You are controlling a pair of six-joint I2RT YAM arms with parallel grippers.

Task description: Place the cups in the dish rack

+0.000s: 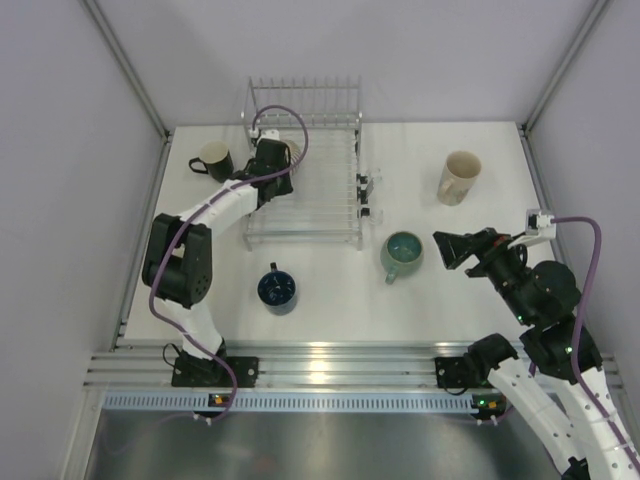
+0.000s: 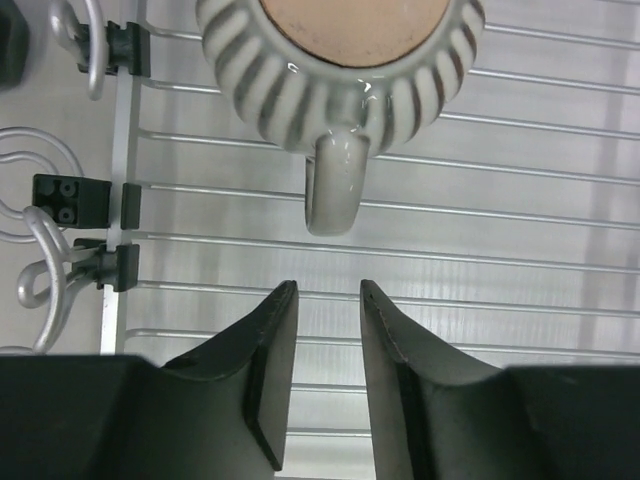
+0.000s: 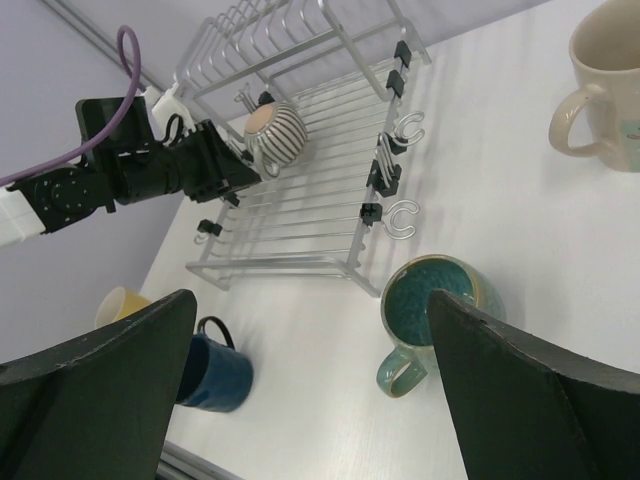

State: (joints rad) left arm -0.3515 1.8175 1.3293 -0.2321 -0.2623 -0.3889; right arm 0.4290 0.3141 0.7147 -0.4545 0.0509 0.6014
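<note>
The silver wire dish rack [image 1: 330, 190] stands at the back middle; it also shows in the right wrist view [image 3: 310, 200]. A ribbed beige cup [image 2: 340, 70] lies bottom-up on its wires, handle towards my left gripper [image 2: 328, 295]. That gripper is mostly closed and empty, just short of the handle, over the rack's left part [image 1: 278, 160]. My right gripper [image 3: 310, 295] is wide open and empty, right of the teal-green cup [image 1: 402, 256]. The dark blue cup [image 1: 277, 289], the black cup [image 1: 214, 160] and the tall cream cup [image 1: 459, 177] stand on the table.
Clips and wire hooks [image 2: 60, 200] sit along the rack's edge. A yellowish cup rim [image 3: 120, 305] shows past the dark blue cup [image 3: 210, 370]. Grey walls close in the left, right and back. A metal rail [image 1: 320, 365] runs along the near edge.
</note>
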